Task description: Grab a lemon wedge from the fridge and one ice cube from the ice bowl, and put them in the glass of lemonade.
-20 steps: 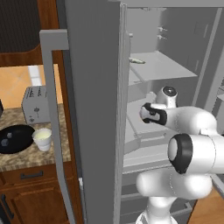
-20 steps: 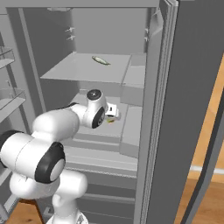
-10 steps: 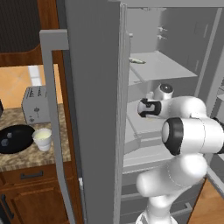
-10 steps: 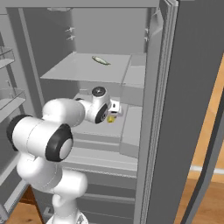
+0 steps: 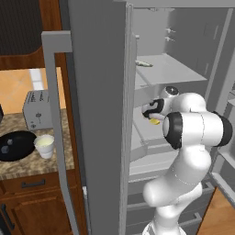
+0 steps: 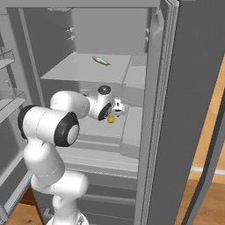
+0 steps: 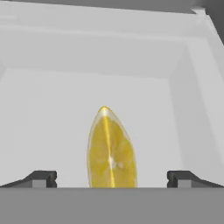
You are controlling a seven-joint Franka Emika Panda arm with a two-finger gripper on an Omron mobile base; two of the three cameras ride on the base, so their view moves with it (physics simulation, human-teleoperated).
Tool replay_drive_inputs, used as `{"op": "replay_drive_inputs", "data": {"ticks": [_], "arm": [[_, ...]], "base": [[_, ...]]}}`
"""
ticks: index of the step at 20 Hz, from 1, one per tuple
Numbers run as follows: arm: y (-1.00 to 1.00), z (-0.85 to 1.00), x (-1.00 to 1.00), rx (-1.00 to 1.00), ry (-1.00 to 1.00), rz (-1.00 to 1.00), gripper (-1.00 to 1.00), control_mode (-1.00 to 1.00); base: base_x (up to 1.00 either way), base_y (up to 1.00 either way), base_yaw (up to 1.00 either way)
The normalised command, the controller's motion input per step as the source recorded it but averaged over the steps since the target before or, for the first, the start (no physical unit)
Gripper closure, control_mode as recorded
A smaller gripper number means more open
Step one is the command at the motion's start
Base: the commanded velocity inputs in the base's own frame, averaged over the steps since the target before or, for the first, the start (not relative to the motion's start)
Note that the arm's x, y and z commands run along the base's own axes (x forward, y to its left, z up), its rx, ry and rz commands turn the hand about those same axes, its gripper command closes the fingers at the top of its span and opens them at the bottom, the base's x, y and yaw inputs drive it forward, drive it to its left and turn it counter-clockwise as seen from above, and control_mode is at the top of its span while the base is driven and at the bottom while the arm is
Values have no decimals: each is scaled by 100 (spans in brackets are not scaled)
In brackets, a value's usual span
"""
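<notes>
Setting: simulated kitchen, wooden cabinets, a speckled stone counter [image 5: 27, 167] at the left.
Fridge: tall grey stainless-steel fridge [image 5: 98, 114] with its doors swung open, pale grey shelves inside.
Upper shelf: a small pale, longish item [image 6: 101, 60] lies near the middle; too small to identify.
Arm: white arm with dark joints, reaching from below into the fridge at the middle shelf [image 6: 129, 121].
Gripper: the gripper [image 7: 111, 177] points down toward the shelf, fingers spread wide apart and holding nothing.
Lemon wedge: the bright yellow lemon wedge [image 7: 111, 151] rests on the middle shelf, standing on edge with its point up, centred between the two fingertips with clear gaps on both sides. From the base cameras it shows as a yellow spot [image 5: 155, 121] just under the hand.
Counter: a grey box with dark markings stands toward the back; a wide black ice bowl [image 5: 16, 146] sits near the front edge, with the glass of lemonade [image 5: 45, 146] just beside it on the fridge side.
</notes>
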Motion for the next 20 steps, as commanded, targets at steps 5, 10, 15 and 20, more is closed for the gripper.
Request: {"op": "replay_drive_inputs", "data": {"ticks": [5, 10, 15, 20], "arm": [[0, -20, -8, 0, 1, 3, -100, -100], [0, -31, 3, 0, 1, 5, -100, -100], [0, -20, 10, 0, 0, 3, -100, -100], [0, 0, 23, 0, 1, 1, -100, -100]], "base": [[0, 0, 0], [0, 0, 0], [0, 0, 0], [0, 0, 0]]}}
